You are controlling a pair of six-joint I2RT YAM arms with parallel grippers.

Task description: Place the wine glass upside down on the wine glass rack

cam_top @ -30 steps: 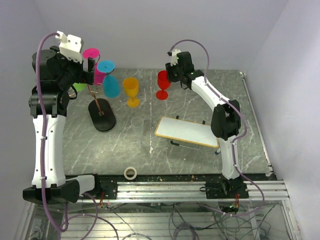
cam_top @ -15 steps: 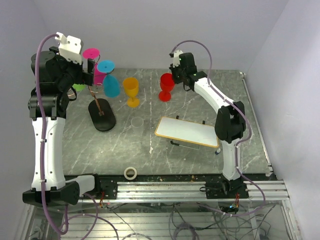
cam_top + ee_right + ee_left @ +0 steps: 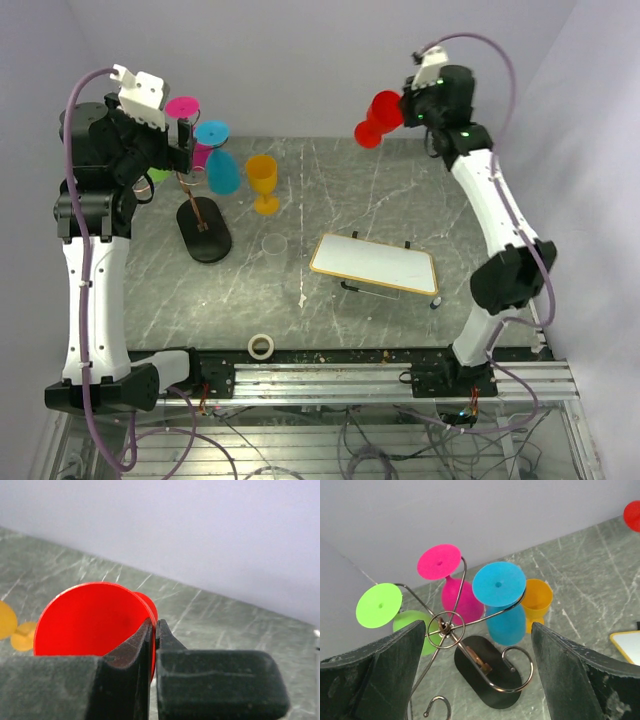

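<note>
**Red glass aloft, rack waiting.** The right gripper (image 3: 154, 630), pinched shut on the red wine glass (image 3: 381, 118), holds it in the air well to the right of the wine glass rack (image 3: 205, 238) and high above the bench (image 3: 380, 200). The glass is tipped on its side, with its open bowl turned toward the wrist camera. The fingers bite the rim of the bowl.

The left gripper (image 3: 477, 627) hangs directly above the rack, jaws spread wide and holding nothing. A pink glass (image 3: 439, 561), a blue glass (image 3: 499, 584) and a green glass (image 3: 379, 605) hang bowl-down from the rack's scroll arms. A yellow glass (image 3: 263, 183) stands upright on the bench just right of the rack.

The task appears to be in its carrying step: the glass is picked up and clear of the bench but not yet near the rack. The next move looks to be a handover to the left gripper. The left wrist would then need to turn so the bowl points down, then slide the stem into an unfilled curl; two bare hooks show on the rack's near side. The yellow glass beside the rack may crowd that approach.
</note>
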